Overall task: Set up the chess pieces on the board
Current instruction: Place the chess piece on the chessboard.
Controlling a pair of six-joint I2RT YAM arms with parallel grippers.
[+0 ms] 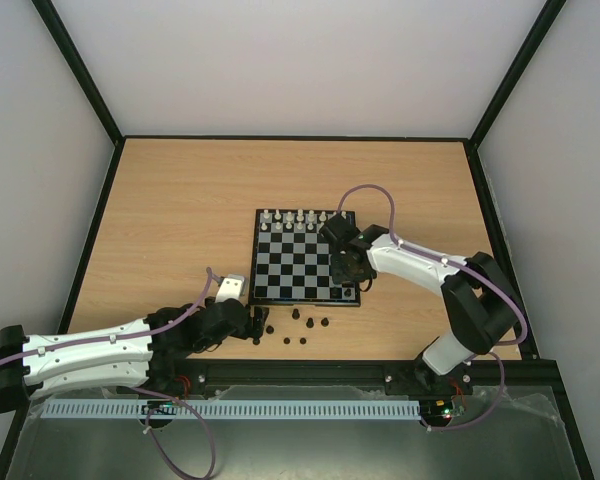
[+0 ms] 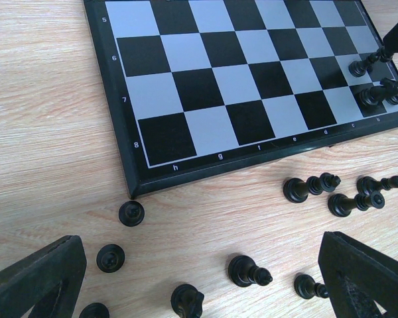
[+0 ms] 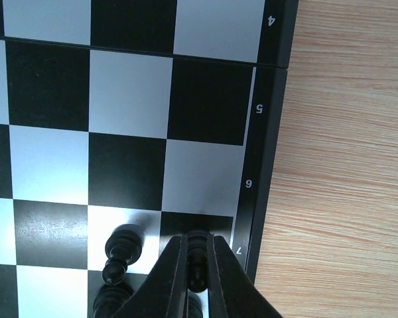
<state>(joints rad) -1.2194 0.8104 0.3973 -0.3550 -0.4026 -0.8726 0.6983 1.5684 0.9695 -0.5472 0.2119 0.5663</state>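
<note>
So here's where we're at: the right hand (image 3: 197, 240) has its fingers pressed together on a small black piece (image 3: 197, 257). It's pinching that piece over the dark square by the "7" label, right against the right-hand rim of the board (image 3: 205, 99), low in the right wrist frame. We can't tell if the base is down on the square yet. What worries us most is the neighbouring pawn (image 3: 123, 246) just to the left, with another dark piece (image 3: 109, 299) below it at the bottom edge. If the fingers spread wide on release, the left one could clip that pawn and topple it. The square also sits right next to the border, so a slightly off drop could leave the piece half on the rim. And if it's let go tilted or from any height, something this tiny probably falls over. Meanwhile the left hand (image 2: 202, 246) is spread wide and holding nothing, hanging over the loose black pieces (image 2: 249, 270) on the tabletop (image 2: 46, 152), below the board's lower edge in the left wrist frame. Some of those look to be lying on their sides, though we can't be sure from this angle. They're bunched close, so we reckon a grab there could nudge a neighbour or send one rolling. The white pieces (image 1: 298, 218) along the board's top edge in the overhead frame look well clear of all this.
</note>
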